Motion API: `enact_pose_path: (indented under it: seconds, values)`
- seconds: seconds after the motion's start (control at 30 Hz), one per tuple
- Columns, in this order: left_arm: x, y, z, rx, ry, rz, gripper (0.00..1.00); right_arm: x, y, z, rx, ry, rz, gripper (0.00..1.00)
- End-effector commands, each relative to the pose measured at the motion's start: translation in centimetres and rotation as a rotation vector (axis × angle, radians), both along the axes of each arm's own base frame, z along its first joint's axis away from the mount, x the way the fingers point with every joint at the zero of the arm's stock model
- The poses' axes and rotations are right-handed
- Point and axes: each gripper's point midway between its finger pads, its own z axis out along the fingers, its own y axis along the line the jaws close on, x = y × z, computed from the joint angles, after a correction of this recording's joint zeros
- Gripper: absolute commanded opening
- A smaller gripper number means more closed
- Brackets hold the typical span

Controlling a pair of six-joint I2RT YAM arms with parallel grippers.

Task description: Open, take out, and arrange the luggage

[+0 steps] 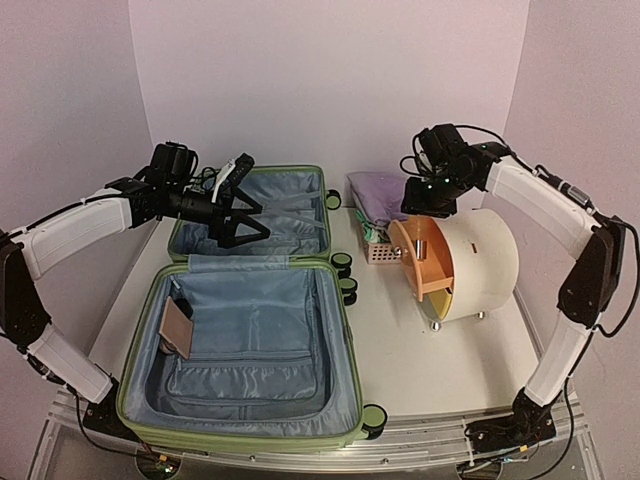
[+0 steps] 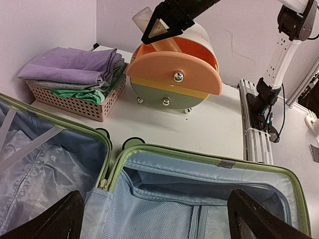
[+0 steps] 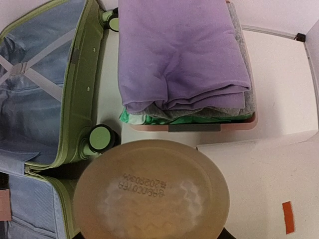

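Observation:
The luggage (image 1: 245, 345), a light-green hard-shell suitcase, lies open flat, its grey-blue lining showing in both halves. It also shows in the left wrist view (image 2: 199, 159) and the right wrist view (image 3: 75, 89). My left gripper (image 1: 250, 224) is open and empty above the far half with the crossed straps; its fingers (image 2: 256, 219) frame the near half's rim. My right gripper (image 1: 425, 198) is shut on a tan bottle (image 2: 149, 27), held above the open orange drawer of the cream drum (image 1: 480, 262). The bottle's base (image 3: 152, 191) fills the lower middle of the right wrist view.
A brown flat item (image 1: 177, 328) and a small black item (image 1: 183, 302) lie in the near half's left side. A pink slotted basket (image 1: 378, 250) of folded purple, grey and green clothes (image 3: 182, 55) stands between suitcase and drum. Walls close in at the back and sides.

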Motion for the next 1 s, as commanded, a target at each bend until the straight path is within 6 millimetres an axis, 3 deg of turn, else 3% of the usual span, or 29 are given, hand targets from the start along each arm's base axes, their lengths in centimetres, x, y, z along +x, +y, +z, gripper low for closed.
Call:
enact_pose_path:
  seconds: [0.0, 0.1, 0.2, 0.27, 0.37, 0.47, 0.63, 0.87, 0.93, 0.97]
  values:
    - [-0.5, 0.4, 1.2, -0.010, -0.066, 0.000, 1.00, 0.4, 1.1, 4.1, 0.220, -0.099, 0.011, 0.00]
    - [-0.6, 0.4, 1.1, -0.010, -0.069, -0.001, 1.00, 0.6, 1.3, 5.2, 0.237, -0.122, 0.024, 0.00]
    - [-0.5, 0.4, 1.2, -0.011, -0.077, 0.000, 1.00, 1.0, -1.4, 5.9, 0.111, -0.181, -0.046, 0.00]
    - [-0.4, 0.3, 1.3, -0.008, -0.082, -0.001, 1.00, 0.9, -1.9, 6.2, 0.049, -0.198, -0.015, 0.00]
    - [-0.3, 0.3, 1.2, -0.006, -0.085, -0.002, 1.00, -0.1, -1.2, 4.5, -0.072, -0.163, 0.151, 0.00]
    - [-0.2, 0.3, 1.1, -0.003, -0.084, 0.000, 1.00, -0.8, -2.4, 3.3, -0.183, -0.034, 0.152, 0.00]
    - [-0.1, 0.2, 1.1, -0.003, -0.089, -0.001, 1.00, -1.6, -2.3, 1.7, -0.243, 0.121, 0.165, 0.01]
    - [-0.1, 0.3, 0.7, 0.007, -0.089, 0.001, 1.00, -2.9, -3.0, 0.7, -0.253, 0.161, 0.140, 0.16]
    - [0.0, 0.3, 0.7, 0.008, -0.093, 0.000, 1.00, -3.1, -2.7, 0.3, -0.244, 0.174, 0.149, 0.34]
    - [0.0, 0.3, 0.7, 0.008, -0.094, -0.001, 1.00, -3.1, -2.6, 0.3, -0.242, 0.176, 0.151, 0.36]
